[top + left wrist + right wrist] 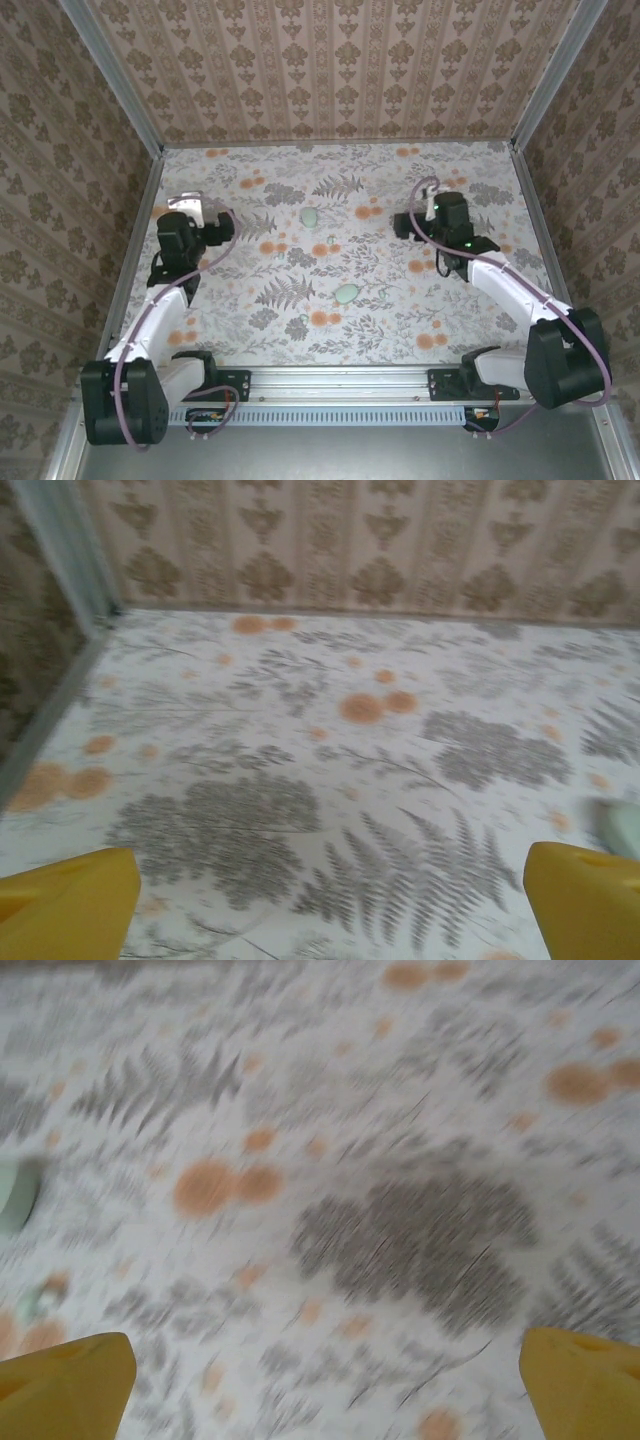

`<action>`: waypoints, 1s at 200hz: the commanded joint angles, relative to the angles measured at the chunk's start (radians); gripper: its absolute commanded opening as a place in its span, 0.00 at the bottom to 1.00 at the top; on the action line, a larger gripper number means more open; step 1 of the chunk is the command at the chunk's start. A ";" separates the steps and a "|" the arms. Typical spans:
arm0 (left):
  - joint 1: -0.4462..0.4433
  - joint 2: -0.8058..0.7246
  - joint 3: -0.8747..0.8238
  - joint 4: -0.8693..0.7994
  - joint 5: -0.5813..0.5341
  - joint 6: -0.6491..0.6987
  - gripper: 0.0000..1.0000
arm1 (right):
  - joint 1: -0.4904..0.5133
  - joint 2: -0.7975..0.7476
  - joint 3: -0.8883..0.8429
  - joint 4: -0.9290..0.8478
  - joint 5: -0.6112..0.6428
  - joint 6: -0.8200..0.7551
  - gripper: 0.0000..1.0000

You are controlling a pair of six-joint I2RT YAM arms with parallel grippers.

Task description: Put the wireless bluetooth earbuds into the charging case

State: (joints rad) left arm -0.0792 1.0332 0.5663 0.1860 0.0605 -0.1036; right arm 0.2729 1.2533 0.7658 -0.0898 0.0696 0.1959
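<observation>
Two mint pieces (311, 217) (346, 293) clear of fingers (62, 908)

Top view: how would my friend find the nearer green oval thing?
Start at the flowery table. Near its middle, beside a fern leaf, lies a pale green oval. The other green oval sits farther back, toward the back wall.

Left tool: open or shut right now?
Open: the left tool has its yellow fingers far apart, table showing between them.

You're looking into a boxed-in robot test cell: damask-papered panels (340, 60) wall three sides, aluminium posts (115, 80) frame the corners, the table (380, 300) wears a floral print, a mounting rail (340, 378) runs up front.
</observation>
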 commanded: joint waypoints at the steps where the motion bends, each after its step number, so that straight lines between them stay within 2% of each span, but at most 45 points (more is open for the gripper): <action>1: -0.129 -0.015 0.024 -0.203 0.092 -0.013 0.96 | 0.104 -0.023 -0.009 -0.180 -0.002 0.078 1.00; 31: -0.413 0.010 0.000 -0.239 0.023 0.063 0.95 | 0.199 -0.020 -0.023 -0.207 -0.015 0.189 1.00; 70: -0.660 0.097 -0.008 -0.231 0.051 0.163 0.94 | 0.244 -0.025 -0.097 -0.170 -0.057 0.316 1.00; 97: -0.827 0.180 -0.027 -0.127 0.063 0.238 0.95 | 0.244 -0.042 -0.126 -0.172 -0.056 0.347 1.00; 123: -0.903 0.288 -0.016 -0.040 0.095 0.252 0.95 | 0.244 -0.089 -0.144 -0.181 -0.035 0.364 1.00; 140: -0.941 0.362 0.017 -0.025 0.078 0.261 0.95 | 0.244 -0.127 -0.159 -0.188 -0.021 0.369 1.00; 200: -0.943 0.518 0.054 0.073 0.033 0.224 0.95 | 0.242 -0.220 -0.201 -0.229 0.027 0.363 1.00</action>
State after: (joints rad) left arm -1.0214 1.5238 0.5907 0.1860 0.1184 0.1215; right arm 0.5133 1.0672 0.5873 -0.2733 0.0532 0.5507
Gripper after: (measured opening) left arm 0.951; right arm 0.999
